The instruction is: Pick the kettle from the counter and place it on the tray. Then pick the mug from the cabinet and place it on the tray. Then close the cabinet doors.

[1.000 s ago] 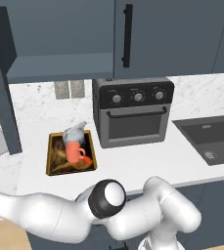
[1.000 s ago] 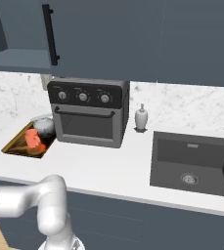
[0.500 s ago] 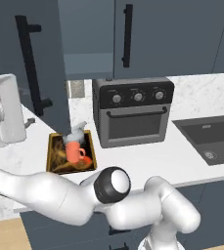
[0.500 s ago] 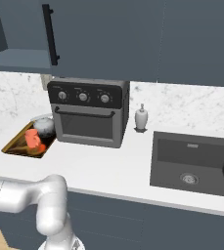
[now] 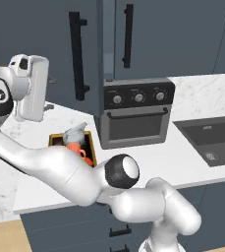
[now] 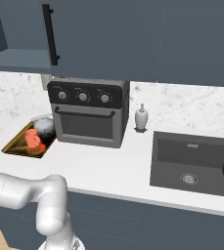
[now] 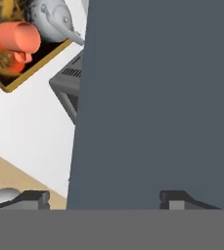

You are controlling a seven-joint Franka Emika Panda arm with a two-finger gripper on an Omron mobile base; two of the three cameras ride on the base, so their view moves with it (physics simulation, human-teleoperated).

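Since a second ago the arm has swung up at the left, and the left door (image 5: pixel 60 54) has swung toward shut but still stands partly open. In the hand view the gripper (image 7: pixel 103 197) has its jaws spread wide, the left tip beyond the door's left edge and the right tip in front of its face (image 7: pixel 157 97), grasping nothing; contact with the panel cannot be told. The white marble counter (image 6: pixel 103 166) carries a black oven (image 6: pixel 89 114), a dark sink (image 6: pixel 194 166) and the tray (image 6: pixel 16 147). The kettle (image 5: pixel 75 133) sits upright on the tray, spout toward the oven; the mug (image 7: pixel 19 39) stands upright beside it.
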